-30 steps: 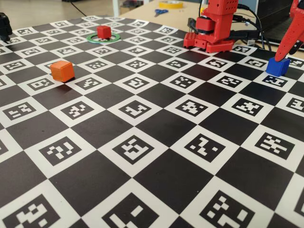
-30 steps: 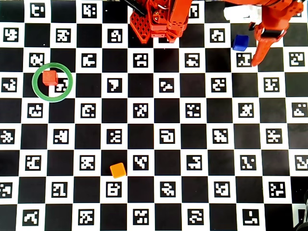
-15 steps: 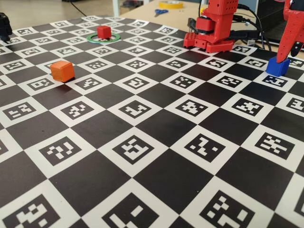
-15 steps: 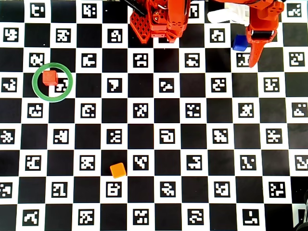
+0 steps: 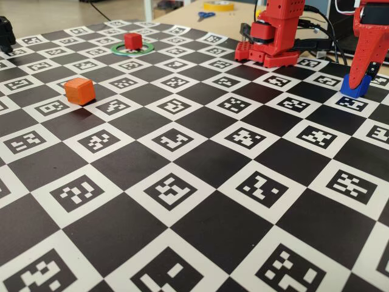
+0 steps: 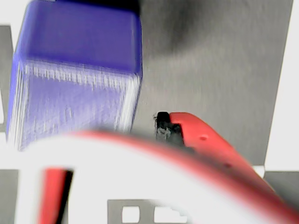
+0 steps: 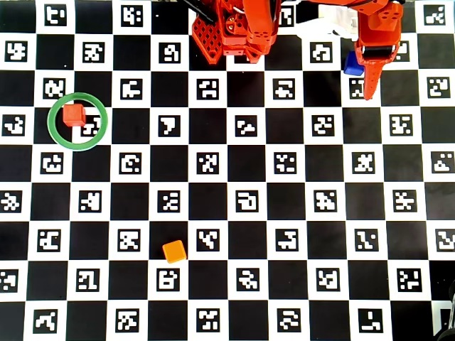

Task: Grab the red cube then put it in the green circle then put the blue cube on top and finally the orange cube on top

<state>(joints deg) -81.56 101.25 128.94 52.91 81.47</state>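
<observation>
The checkered, marker-printed desk (image 7: 227, 213) carries everything. The green circle (image 7: 77, 145) lies at the overhead view's left, the red cube (image 7: 74, 114) inside it, off-centre. The orange cube (image 7: 174, 251) sits alone, well apart. The red tool (image 5: 356, 84) straddles the blue cube (image 5: 352, 87); whether it grips, I cannot tell.

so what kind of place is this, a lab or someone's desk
Probably a robotics lab or workshop bench. The table is covered by a checkerboard mat of printed fiducial markers, a red 3D-printed robot arm is mounted at its edge, and scissors and a tape roll lie on a wooden desk behind.
</observation>
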